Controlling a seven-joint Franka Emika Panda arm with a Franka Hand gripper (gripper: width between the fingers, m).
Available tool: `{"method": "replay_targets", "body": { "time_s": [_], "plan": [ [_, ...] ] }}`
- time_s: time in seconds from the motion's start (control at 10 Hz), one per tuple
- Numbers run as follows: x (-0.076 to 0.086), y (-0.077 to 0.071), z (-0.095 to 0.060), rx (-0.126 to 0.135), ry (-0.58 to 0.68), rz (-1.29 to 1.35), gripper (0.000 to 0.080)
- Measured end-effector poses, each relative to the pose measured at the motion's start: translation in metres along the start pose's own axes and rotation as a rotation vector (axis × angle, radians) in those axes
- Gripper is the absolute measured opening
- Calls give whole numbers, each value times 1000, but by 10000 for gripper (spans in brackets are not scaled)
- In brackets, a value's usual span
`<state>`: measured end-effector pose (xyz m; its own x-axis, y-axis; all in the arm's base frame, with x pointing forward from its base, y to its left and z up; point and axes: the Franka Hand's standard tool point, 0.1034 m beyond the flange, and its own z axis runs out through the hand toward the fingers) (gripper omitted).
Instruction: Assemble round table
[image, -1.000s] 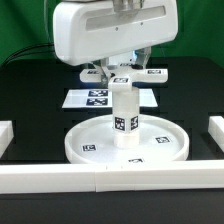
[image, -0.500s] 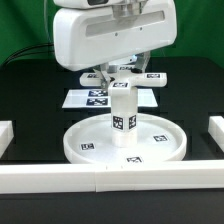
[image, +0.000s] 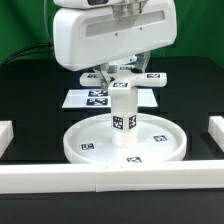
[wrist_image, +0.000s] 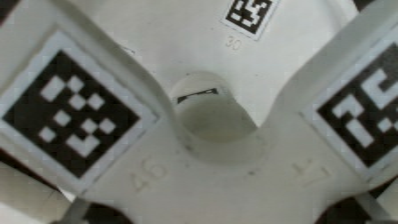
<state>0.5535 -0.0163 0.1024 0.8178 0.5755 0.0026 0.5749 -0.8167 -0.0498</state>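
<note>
One claw (image: 122, 70) hangs under the white wrist housing (image: 105, 35), low over the one base (image: 156, 76). The base lies flat and level directly beneath the claw and sticks out past it on both sides. Four tags (image: 92, 73) show on it, one on each arm. The fingers pinch the base.

Straight below the claw stands the one leg (image: 124, 106), upright, its top end appearing to meet the base's underside. It carries one tag on its near face and one on its right face. The leg's foot sits at the middle of the one disc (image: 82, 134), which lies flat under the claw on the black table (image: 30, 90). Three tags can be counted on the disc's floor.

In the wrist view the base fills the sides and bottom of the picture, with the disc showing between two of its arms. The view shows the round leg (wrist_image: 215, 122) at the middle, one large tag on either side of it and a third tag further out, on the disc's floor.

Behind the claw lies the one marker board (image: 76, 99), partly hidden by the leg. There are three rails: one in front of the disc (image: 110, 181) and one out to each side (image: 6, 135) (image: 216, 132).
</note>
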Motion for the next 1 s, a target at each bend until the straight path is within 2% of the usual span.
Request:
{"method": "replay_targets", "body": {
  "time_s": [0.5, 0.8, 1.0],
  "plan": [
    [0, 0, 0, 0, 0, 24, 449],
    [-1, -3, 1, 15, 6, 318, 449],
    [1, -6, 1, 35, 15, 553, 449]
  ]
}}
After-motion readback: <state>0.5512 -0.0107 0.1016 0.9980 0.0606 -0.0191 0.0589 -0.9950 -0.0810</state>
